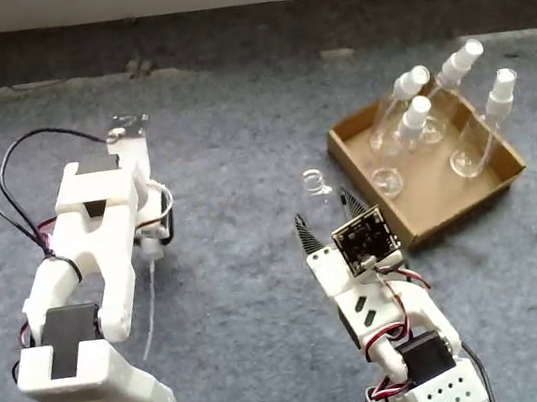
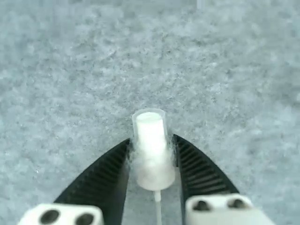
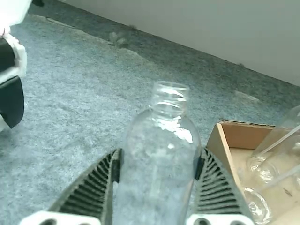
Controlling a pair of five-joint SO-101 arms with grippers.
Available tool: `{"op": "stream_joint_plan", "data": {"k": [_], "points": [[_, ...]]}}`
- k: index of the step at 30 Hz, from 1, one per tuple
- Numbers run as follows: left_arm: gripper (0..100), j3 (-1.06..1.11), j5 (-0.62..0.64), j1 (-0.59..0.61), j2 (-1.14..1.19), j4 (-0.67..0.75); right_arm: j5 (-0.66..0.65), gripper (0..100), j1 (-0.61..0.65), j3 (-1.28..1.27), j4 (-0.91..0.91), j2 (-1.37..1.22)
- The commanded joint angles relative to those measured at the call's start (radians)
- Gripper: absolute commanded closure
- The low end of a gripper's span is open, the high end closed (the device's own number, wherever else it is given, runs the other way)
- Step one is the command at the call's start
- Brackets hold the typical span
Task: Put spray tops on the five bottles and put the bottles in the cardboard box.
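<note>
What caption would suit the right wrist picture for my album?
Right gripper clasps an uncapped bottle, the cardboard box close by.

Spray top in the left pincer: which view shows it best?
The left wrist view: the spray top fills the middle, gripped by the left pincer. The high view shows mainly its thin tube beside the arm.

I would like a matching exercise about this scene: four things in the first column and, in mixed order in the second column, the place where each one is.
Things
1. spray top
2. bottle without top
3. four capped bottles
4. cardboard box

Places
A. inside the cardboard box
B. held by the right gripper
C. on the grey carpet, next to the right arm
D. held by the left gripper

Pairs: 1-D, 2-B, 3-A, 4-C.
</note>
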State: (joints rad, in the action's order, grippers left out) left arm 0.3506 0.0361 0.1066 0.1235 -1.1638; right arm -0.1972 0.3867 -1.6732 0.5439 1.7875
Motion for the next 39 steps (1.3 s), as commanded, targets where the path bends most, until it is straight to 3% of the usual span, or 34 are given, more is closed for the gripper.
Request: {"op": "stream_joint_plan", "data": {"k": [1, 13, 23, 32, 39], "points": [[98, -0.05, -0.25, -0.024, -0.005, -0.006, 0.003, 91.4, -0.007, -0.117, 0.001, 0.021], [98, -0.056, -0.201, -0.041, -0.013, -0.046, 0.002, 91.4, -0.007, -0.117, 0.001, 0.021], [74, -0.05, -0.224, -0.041, -0.015, -0.077, 0.0, 91.4, -0.007, -0.117, 0.001, 0.021], [82, -0.048, -0.229, -0.047, -0.036, -0.117, 0.0, 91.4, -0.007, -0.117, 0.001, 0.021], [84, 0.142, -0.229, -0.047, -0.278, -0.081, 0.0, 91.4, -0.005, -0.117, 0.001, 0.021]]}}
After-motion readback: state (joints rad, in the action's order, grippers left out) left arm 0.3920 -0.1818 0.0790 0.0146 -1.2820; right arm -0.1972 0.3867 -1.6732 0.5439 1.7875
